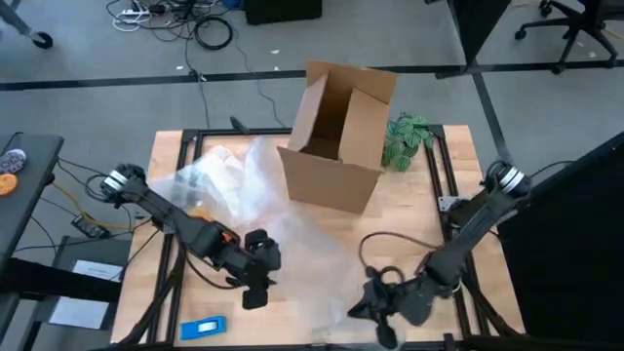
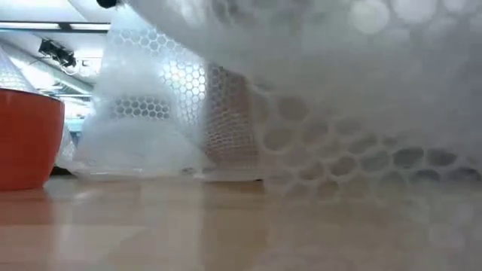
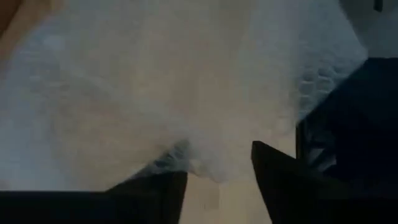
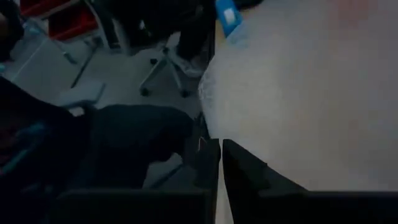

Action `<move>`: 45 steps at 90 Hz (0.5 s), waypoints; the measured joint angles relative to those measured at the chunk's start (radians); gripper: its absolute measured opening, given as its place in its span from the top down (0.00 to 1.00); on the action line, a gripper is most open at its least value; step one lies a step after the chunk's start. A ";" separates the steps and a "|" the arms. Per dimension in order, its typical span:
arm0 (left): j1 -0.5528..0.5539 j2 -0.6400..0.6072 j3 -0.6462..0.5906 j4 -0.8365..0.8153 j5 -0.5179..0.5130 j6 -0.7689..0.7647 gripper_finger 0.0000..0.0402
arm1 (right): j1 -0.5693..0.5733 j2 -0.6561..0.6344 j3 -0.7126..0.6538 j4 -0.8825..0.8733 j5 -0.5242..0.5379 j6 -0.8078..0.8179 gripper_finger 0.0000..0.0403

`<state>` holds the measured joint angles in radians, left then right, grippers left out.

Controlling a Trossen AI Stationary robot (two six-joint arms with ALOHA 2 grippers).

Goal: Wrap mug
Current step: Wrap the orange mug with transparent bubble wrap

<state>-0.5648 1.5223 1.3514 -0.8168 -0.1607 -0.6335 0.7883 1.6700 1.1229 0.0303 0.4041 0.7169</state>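
No lettering, label, brand, number or sign could be read in any view. The box (image 1: 336, 136) showed plain brown cardboard on every visible face, and the blue card (image 1: 204, 329) near the table's (image 1: 322, 249) front edge was too small to make out — any print on it stayed illegible. The mug (image 2: 26, 139) presented a bare orange side with no mark on it — the wrap (image 2: 316, 113) carried only its bubble pattern.

Lab, floor cables (image 1: 185, 24), office chairs (image 1: 570, 29)
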 joint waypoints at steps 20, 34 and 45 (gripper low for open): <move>0.001 -0.048 0.144 -0.154 -0.088 0.103 0.47 | -0.066 0.208 -0.001 -0.028 -0.200 0.231 1.00; -0.018 -0.076 0.257 -0.253 -0.211 0.117 0.47 | -0.077 0.261 -0.001 -0.235 -0.375 0.400 1.00; -0.033 -0.082 0.244 -0.248 -0.458 0.144 0.47 | -0.067 0.215 0.002 -0.453 -0.520 0.495 1.00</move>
<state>-0.5980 1.4404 1.5957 -1.0648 -0.6188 -0.4893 0.7209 1.8846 1.1249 -0.4222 -0.1161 1.2119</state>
